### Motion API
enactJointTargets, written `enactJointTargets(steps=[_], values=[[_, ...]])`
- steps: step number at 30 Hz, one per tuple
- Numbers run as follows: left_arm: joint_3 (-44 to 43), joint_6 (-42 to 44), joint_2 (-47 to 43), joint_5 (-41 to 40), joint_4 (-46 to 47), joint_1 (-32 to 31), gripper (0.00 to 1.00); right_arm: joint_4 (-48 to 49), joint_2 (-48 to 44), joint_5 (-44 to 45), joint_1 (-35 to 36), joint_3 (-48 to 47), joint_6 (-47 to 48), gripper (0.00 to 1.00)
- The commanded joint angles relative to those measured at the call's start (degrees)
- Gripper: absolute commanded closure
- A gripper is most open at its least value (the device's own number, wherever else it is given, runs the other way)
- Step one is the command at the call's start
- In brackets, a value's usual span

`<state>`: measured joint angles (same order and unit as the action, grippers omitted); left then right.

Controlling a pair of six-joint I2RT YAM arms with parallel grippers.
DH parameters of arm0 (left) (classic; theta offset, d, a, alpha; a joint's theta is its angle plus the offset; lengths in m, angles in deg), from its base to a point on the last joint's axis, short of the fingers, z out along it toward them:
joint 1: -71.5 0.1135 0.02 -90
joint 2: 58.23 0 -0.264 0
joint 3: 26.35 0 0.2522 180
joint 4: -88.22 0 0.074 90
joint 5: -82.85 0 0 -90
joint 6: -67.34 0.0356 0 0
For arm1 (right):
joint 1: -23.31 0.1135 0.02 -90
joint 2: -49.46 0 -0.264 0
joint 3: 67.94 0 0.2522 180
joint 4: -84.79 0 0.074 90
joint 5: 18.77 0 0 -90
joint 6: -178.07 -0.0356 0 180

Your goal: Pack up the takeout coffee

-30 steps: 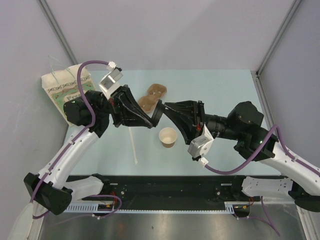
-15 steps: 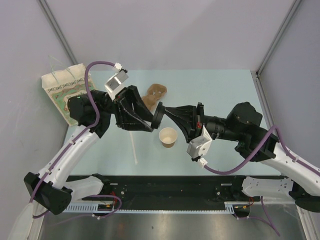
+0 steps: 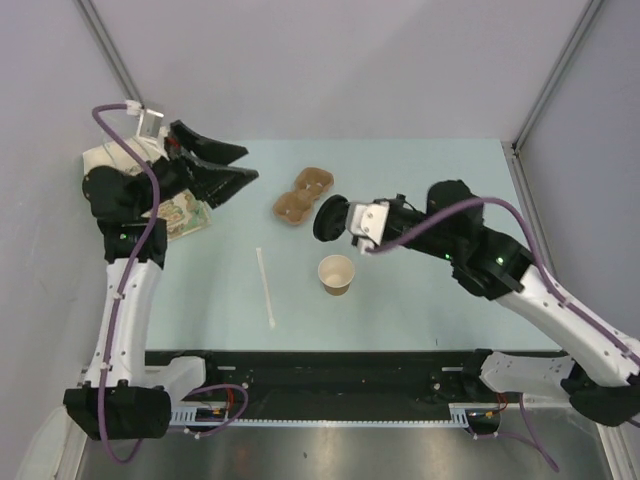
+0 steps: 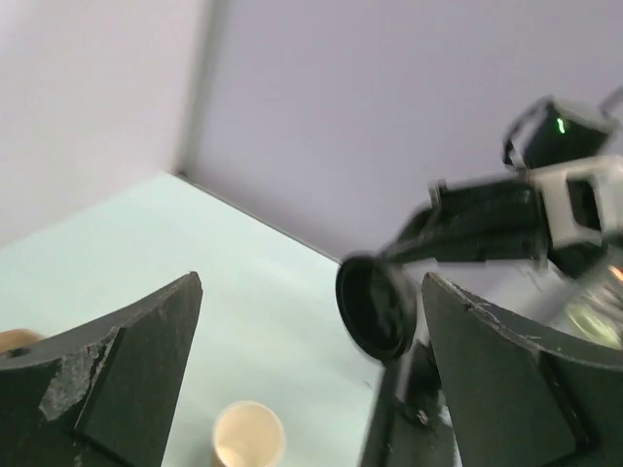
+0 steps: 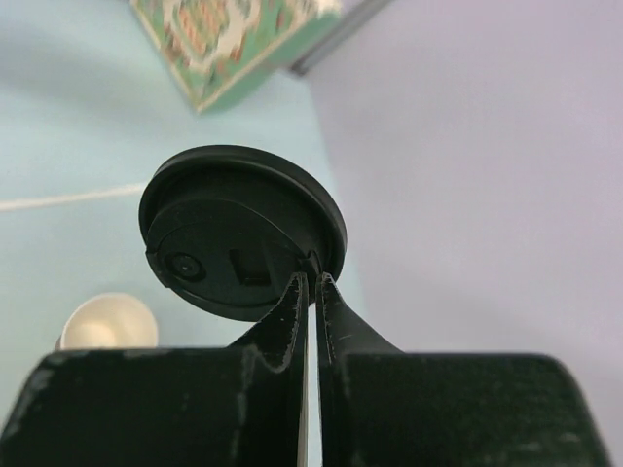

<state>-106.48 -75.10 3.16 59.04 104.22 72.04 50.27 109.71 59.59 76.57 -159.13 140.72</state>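
The tan paper cup (image 3: 336,274) of the takeout coffee stands upright and uncovered on the table, its white inside showing; it also shows in the wrist views (image 4: 249,435) (image 5: 105,321). Its round black lid (image 3: 326,218) hangs on edge in the air above and behind the cup. My right gripper (image 3: 344,218) is shut on the lid's rim (image 5: 243,232), fingertips (image 5: 297,292) pinched together. My left gripper (image 3: 248,164) is open and holds nothing, far off at the back left. It faces the lid (image 4: 378,306) between its spread fingers (image 4: 127,360).
A brown two-hole pulp carrier (image 3: 303,196) lies just behind the lid. A white stir stick (image 3: 265,287) lies left of the cup. A patterned paper bag (image 3: 180,215) lies at the far left, partly hidden by my left arm; it shows too in the right wrist view (image 5: 234,39).
The left gripper opened off the lid and swung back to the far left. The right gripper closed on the lid and now holds it alone, slightly drawn back right.
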Motion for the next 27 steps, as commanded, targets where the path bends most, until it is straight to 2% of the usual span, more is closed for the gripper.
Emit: enactJointTargets(steps=[1,4,7,12,15,21,24,27], values=[[-10.93,22.09,-0.14,-14.04,-36.05,2.8,0.0,-10.61,7.85,2.15,-5.26,-4.74,-13.43,1.0],[-17.8,31.24,2.59,-23.45,-53.24,3.41,0.01,-18.08,13.9,0.05,-8.59,-8.87,-17.74,1.0],[-16.27,33.2,1.99,-30.66,-57.35,3.77,0.01,-25.63,20.67,-0.49,-9.83,-14.14,-21.34,1.0],[-5.37,27.06,-2.32,-32.88,-53.93,5.08,0.0,-34.86,29.74,-3.3,-11.86,-23.18,-26.01,1.0],[3.75,23.73,-4.42,-29.37,-52.44,6.93,0.0,-39.25,35.88,-3.04,-12.03,-26.01,-28.29,1.0],[10.11,22.39,-6.63,-29.55,-51.47,7.37,0.0,-39.19,39.94,1.61,-11.6,-26.63,-27.69,1.0],[14.24,22.04,-8.56,-26.91,-48.75,7.37,0.01,-39.63,41.26,2.85,-11.59,-27.86,-26.98,1.0],[19.77,19.93,-9.88,-19.81,-44.1,7.37,0.02,-41.73,43.63,-0.31,-11.95,-29.53,-29.0,1.0]])
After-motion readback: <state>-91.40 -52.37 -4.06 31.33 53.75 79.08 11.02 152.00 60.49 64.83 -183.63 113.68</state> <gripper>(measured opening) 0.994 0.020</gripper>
